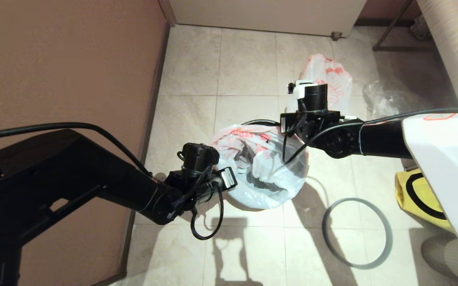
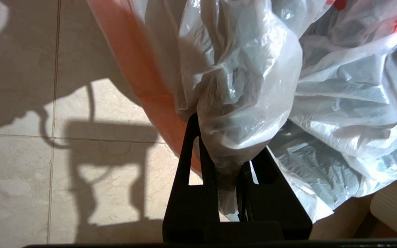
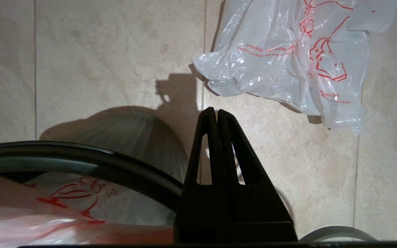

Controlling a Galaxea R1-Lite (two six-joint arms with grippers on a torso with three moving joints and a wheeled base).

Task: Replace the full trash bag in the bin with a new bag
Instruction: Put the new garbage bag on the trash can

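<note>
**A:** Why is the thin white translucent bag with the red print and pink-red band (image 1: pixel 261 167) spread over the small round black bin (image 1: pixel 259 121) that way?

**B:** It looks part-fitted. The left gripper (image 2: pixel 227 162) has its fingers pinched on a gathered fold of that new bag at the bin's near-left side, probably to stretch the mouth over the lip. Part of the plastic still sags into the bin.

**A:** And the right gripper (image 3: pixel 216 115)?

**B:** Its fingers are pressed together with nothing between them. It hangs just beyond the bin's far edge, above the tiled floor (image 1: pixel 189 83); the black rim curves right beside it in the right wrist view. I'd guess it is waiting to take the far side of the bag.

**A:** Where is the other white bag?

**B:** The flat, empty-looking white translucent bag with the red-orange line drawing (image 1: pixel 326 81) sits on the floor past the bin, toward the far wall, well out of the way. A clear colourless bag (image 1: pixel 388 99) lies to its right.

**A:** The thin grey ring (image 1: pixel 357 233)?

**B:** Flat on the floor, near-right of the bin, apart from it. It likely clamps the bag once the edge is folded over, so it stays off for now. A yellow fabric bag (image 1: pixel 416 196) rests beside it.
</note>
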